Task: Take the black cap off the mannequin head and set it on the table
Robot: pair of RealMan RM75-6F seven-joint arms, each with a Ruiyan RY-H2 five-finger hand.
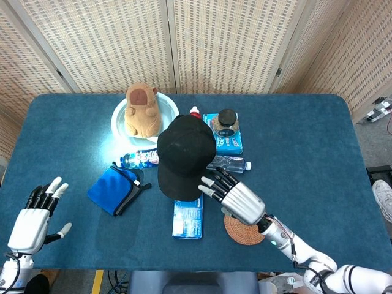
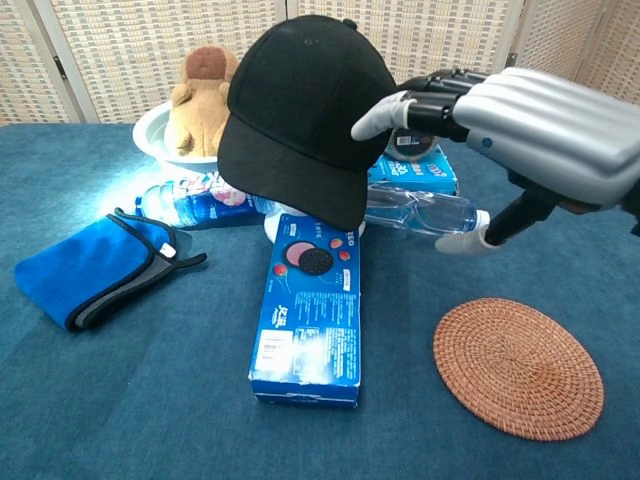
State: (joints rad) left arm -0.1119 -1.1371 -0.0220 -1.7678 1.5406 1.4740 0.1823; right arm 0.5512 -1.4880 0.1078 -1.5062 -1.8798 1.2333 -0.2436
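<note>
Right hand point(image 2: 520, 125) beside black cap point(image 2: 300, 105) — apart.

The cap point(image 1: 185, 153) sits mid-desk point(image 1: 306, 141), with the plush toy point(image 1: 142, 110) in a bowl point(image 1: 119, 119) behind-left. A biscuit box point(image 1: 188, 218) lies before it, a woven coaster point(image 1: 243, 229) right of the box, a folded cloth point(image 1: 113, 190) left

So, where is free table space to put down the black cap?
Bare table lies right of the black cap, beyond the clear bottle and woven coaster. Another patch lies between the blue cloth and left hand. The middle is crowded.
</note>
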